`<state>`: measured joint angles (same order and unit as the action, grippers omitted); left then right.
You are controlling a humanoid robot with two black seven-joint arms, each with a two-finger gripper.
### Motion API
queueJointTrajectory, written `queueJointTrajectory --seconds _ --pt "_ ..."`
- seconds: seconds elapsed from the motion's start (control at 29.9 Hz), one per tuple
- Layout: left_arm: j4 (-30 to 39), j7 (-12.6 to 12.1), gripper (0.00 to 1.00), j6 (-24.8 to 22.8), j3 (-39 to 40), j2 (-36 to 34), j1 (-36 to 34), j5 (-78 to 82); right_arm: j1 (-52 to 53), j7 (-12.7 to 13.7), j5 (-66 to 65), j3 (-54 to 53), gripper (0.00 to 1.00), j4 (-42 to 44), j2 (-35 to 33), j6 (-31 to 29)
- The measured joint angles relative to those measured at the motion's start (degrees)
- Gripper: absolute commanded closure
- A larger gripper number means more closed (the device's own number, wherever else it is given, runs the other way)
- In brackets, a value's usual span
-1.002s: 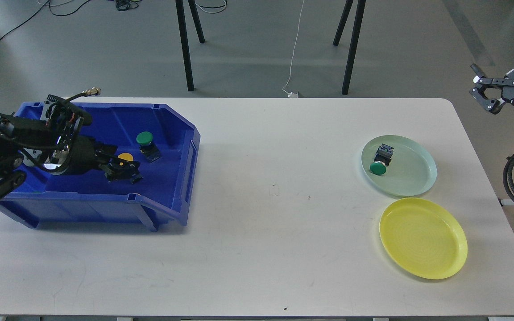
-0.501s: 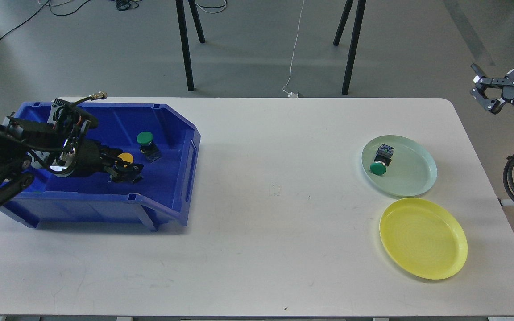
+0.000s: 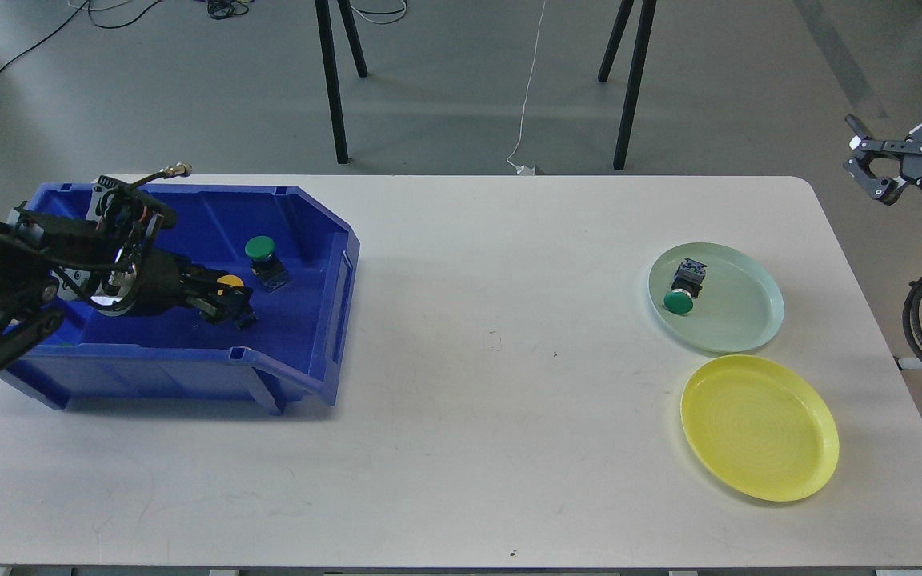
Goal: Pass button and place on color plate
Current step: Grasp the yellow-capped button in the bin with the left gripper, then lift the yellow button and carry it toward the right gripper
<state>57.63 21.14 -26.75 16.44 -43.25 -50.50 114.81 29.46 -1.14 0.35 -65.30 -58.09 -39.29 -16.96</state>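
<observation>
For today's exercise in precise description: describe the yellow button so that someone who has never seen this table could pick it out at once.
Start at the blue bin on the left end of the white table. Two buttons lie inside it, and the yellow button is the nearer one, right at the tip of the left gripper. Its cap is yellow, while the green button just behind it has a green cap.

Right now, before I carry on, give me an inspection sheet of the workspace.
Surface: white table, a few small marks.
Job's things: yellow button and green button in the blue bin; second green button on the green plate; yellow plate bare.
Clutter: nothing seen.
Grippers: left gripper inside the bin at the yellow button, grip unclear; right gripper open, off the table's far right corner.
Cables: white cable on the floor; black ones far left.
Surroundings: grey floor, black stand legs.
</observation>
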Motion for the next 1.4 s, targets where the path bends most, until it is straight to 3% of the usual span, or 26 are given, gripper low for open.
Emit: queueJointTrajectory --seconds 0.2,0.4,0.57,0.7,0.97,1.07,1.17,1.4 --pt "3.1 0.3 0.70 -0.7 0.2 -1.8 -2.5 -0.3 -0.1 0.0 0.0 0.0 0.05 0.0 0.0 0.0" --pt "11.8 0.6 0.68 -1.2 1.5 -10.6 -5.8 -2.5 -0.1 0.0 0.0 0.0 0.05 0.0 0.0 -0.2" --pt "19.4 0.6 0.68 -1.3 6.8 -18.8 -6.9 -13.5 -0.6 0.0 0.0 0.0 0.06 -0.5 0.0 -0.2" --pt "22.3 0.0 0.68 0.4 12.1 -19.5 -6.7 -24.1 -2.1 0.2 0.0 0.5 0.06 -2.3 -0.1 -0.1" --pt "22.1 -0.6 0.71 14.8 13.0 -4.5 -6.3 -29.6 -5.1 0.2 -0.4 5.2 0.06 -9.9 1.2 0.7" --pt "20.6 -3.1 0.72 18.4 12.6 2.6 -6.0 -28.7 -5.1 0.1 -0.9 6.5 0.06 -12.0 2.8 1.5" --pt "18.5 -5.2 0.72 21.4 12.5 9.8 -5.7 -25.7 -5.1 0.1 -2.3 7.0 0.06 -14.8 4.8 1.9" --pt "13.0 -6.2 0.72 23.7 12.2 22.5 -3.8 -18.2 -4.4 0.0 -10.4 7.6 0.07 -18.5 14.2 4.6"
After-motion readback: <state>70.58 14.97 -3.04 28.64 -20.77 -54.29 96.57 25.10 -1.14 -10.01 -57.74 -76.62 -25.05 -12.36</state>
